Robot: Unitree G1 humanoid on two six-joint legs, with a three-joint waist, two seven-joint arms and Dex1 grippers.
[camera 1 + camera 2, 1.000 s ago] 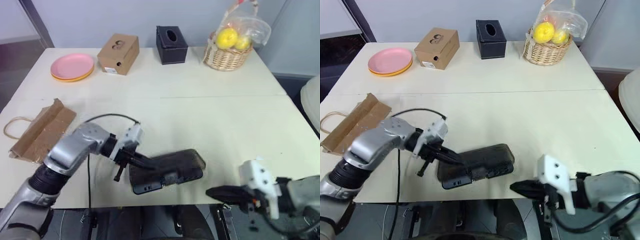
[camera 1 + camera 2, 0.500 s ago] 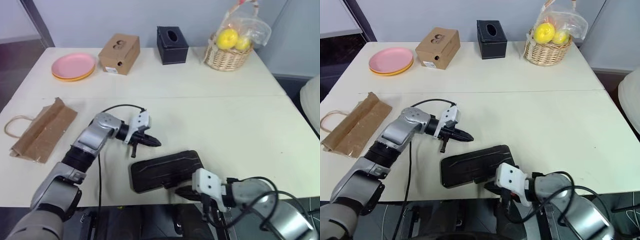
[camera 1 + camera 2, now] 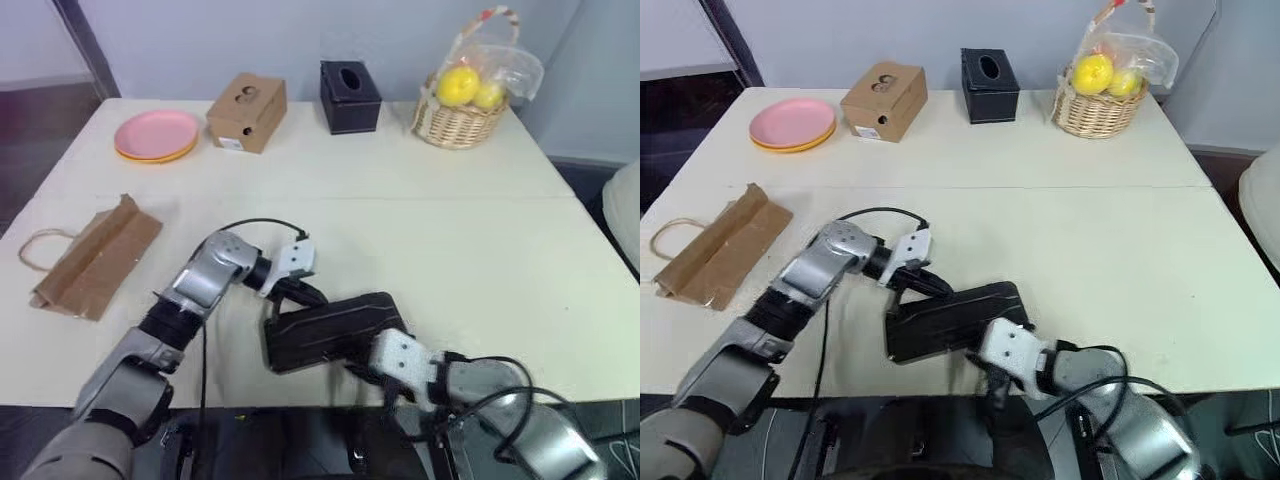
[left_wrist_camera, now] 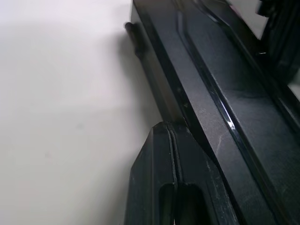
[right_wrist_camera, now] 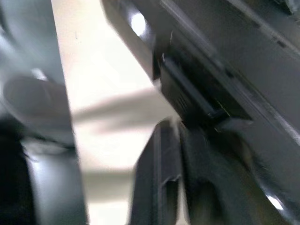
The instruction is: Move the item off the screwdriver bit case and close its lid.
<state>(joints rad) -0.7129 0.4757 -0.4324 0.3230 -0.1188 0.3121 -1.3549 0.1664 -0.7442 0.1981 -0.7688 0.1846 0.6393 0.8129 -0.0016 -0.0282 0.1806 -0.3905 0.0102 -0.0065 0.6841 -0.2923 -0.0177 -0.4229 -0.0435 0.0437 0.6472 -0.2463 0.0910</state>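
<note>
- The screwdriver bit case (image 3: 333,331) lies flat near the table's (image 3: 480,250) near edge, its lid (image 3: 955,315) down over the base; the bits inside can't be made out through the dark cover.
- The brown paper bag (image 3: 96,258) lies flat at the far left, well apart from the case, one loop handle curling off its left end.
- At the far right, a wicker basket (image 3: 458,122) holds yellow fruit (image 3: 457,80) under clear plastic wrap.
- A black tissue box (image 3: 349,95), a cardboard box with holes (image 3: 247,110) and stacked pink plates (image 3: 156,135) line the far edge.
- The left gripper (image 3: 932,287) sits at the case's far-left corner, fingers pressed nearly together in its wrist view.
- The right gripper (image 3: 360,368) is at the case's near edge; its fingers are nearly together.
</note>
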